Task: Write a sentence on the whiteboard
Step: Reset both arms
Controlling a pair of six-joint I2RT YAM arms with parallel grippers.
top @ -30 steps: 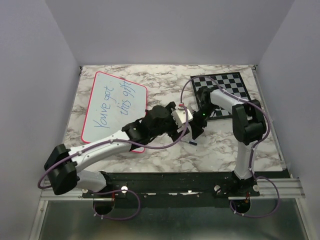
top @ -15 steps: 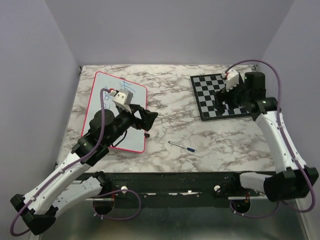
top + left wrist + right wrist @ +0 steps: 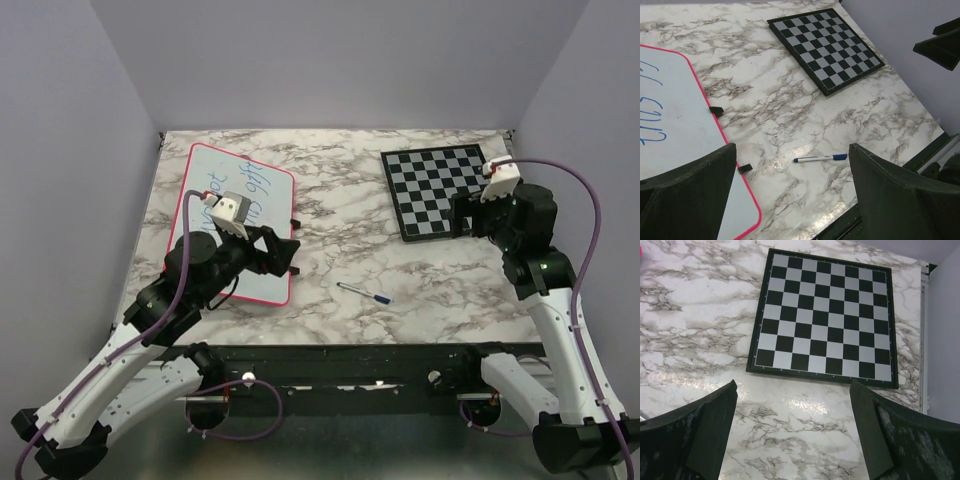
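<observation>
The whiteboard [image 3: 205, 165] lies flat at the left of the marble table, pink-rimmed. The sentence [image 3: 256, 186] is in blue marker, and my left wrist hides part of it. The left wrist view shows the board's right edge [image 3: 675, 115] with a few blue strokes [image 3: 652, 120]. A blue-capped pen [image 3: 363, 293] [image 3: 820, 158] lies loose on the marble, between the two arms. My left gripper [image 3: 280, 252] [image 3: 792, 152] hangs open over the board's near right corner, holding nothing. My right gripper [image 3: 462, 212] [image 3: 793, 385] is open and empty above the marble, just in front of the chessboard.
A grey-and-black chessboard [image 3: 440, 190] [image 3: 824, 317] [image 3: 825, 50] lies at the back right. Small black clips [image 3: 716, 110] stick out from the whiteboard's right rim. A black rail [image 3: 380, 360] runs along the table's near edge. Purple-grey walls close in three sides.
Both arms have pulled back from the middle of the table, the left toward the whiteboard and the right toward the chessboard. The pen now lies loose on the marble. The right gripper has opened wider.
</observation>
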